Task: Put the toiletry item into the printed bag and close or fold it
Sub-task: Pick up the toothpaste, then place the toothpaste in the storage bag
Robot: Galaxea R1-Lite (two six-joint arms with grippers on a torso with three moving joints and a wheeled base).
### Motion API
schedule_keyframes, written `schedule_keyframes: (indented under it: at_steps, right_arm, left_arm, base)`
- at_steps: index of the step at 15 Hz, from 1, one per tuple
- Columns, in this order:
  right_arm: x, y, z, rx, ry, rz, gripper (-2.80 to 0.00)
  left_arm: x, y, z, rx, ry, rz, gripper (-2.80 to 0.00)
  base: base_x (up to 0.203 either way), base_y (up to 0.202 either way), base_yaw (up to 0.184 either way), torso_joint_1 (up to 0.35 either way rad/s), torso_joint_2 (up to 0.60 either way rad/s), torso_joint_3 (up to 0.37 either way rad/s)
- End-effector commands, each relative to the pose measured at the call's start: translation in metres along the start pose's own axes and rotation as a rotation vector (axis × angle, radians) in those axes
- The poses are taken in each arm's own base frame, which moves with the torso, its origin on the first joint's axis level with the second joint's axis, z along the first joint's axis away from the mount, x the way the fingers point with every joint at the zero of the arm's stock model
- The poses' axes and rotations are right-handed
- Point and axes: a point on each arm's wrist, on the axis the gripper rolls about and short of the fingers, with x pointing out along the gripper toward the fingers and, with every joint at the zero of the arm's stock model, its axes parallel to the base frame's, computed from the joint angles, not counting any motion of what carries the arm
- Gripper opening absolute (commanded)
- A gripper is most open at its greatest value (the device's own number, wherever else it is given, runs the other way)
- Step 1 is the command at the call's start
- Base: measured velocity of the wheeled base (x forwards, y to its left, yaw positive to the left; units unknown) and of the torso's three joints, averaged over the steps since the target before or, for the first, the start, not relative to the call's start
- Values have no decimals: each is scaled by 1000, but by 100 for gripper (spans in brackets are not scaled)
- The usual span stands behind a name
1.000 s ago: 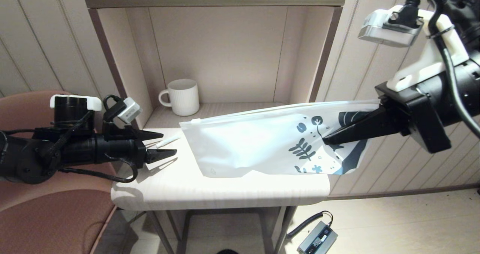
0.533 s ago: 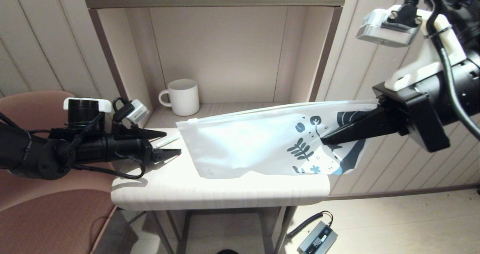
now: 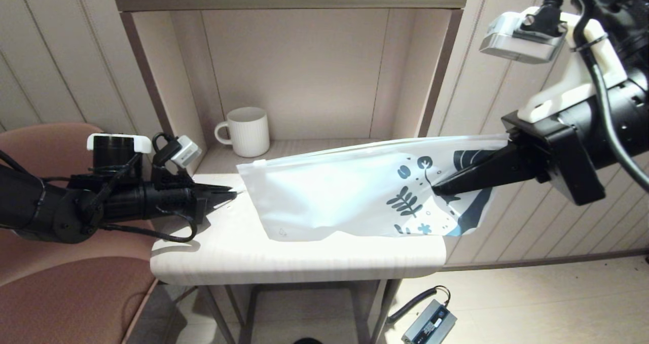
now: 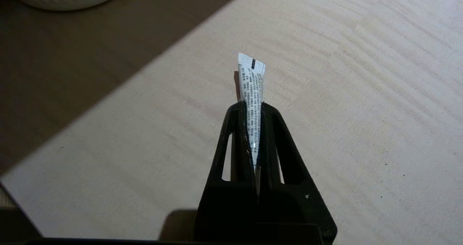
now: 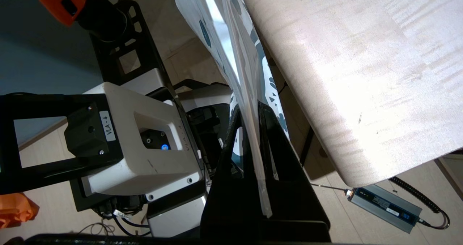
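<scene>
Closed since earlier, the left end effector (image 3: 230, 195) now grips the toiletry item (image 4: 252, 93) above the desk (image 3: 243, 252), long axis pointing toward the printed bag (image 3: 350, 197), held aloft by the right end effector (image 3: 438, 189).

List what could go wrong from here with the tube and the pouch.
1. The left gripper pinches the toiletry item edge-on, so the slim tube may slip or twist.
2. The right gripper holds the printed bag by its printed end; the zip edge looks flat, so the tube may hit a closed mouth.
</scene>
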Motion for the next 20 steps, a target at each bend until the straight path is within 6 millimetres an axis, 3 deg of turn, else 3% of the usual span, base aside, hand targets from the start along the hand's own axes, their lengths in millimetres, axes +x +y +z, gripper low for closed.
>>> schedule_keyframes:
  at_steps: [1,7,9,13,15,17,20]
  right_arm:
    - [0,0,-1,3,5,5,-280]
    - [3,-1,-3,14,17,9,-280]
    - [5,-2,-5,22,26,11,-280]
    - [15,-5,-8,-22,-7,-4,-280]
    - [30,-6,-14,-51,1,-34,-280]
    - [51,-10,-16,-118,-29,-149,-280]
    - [77,-16,-18,-194,-123,-295,-280]
  left_arm:
    - [1,0,-1,-1,1,-5,-280]
    - [-7,-5,7,4,-19,-8,-280]
    - [-20,-12,29,0,-77,-10,-280]
    - [-43,-34,95,33,-209,-61,-280]
    - [-52,-42,127,48,-231,-91,-280]
    - [-60,-50,146,37,-218,-150,-280]
    - [-63,-53,154,40,-221,-172,-280]
  base:
    - [0,0,0,0,0,0]
    - [0,0,0,0,0,0]
    - [0,0,0,0,0,0]
    - [0,0,0,0,0,0]
    - [0,0,0,0,0,0]
    - [0,0,0,0,0,0]
    - [0,0,0,0,0,0]
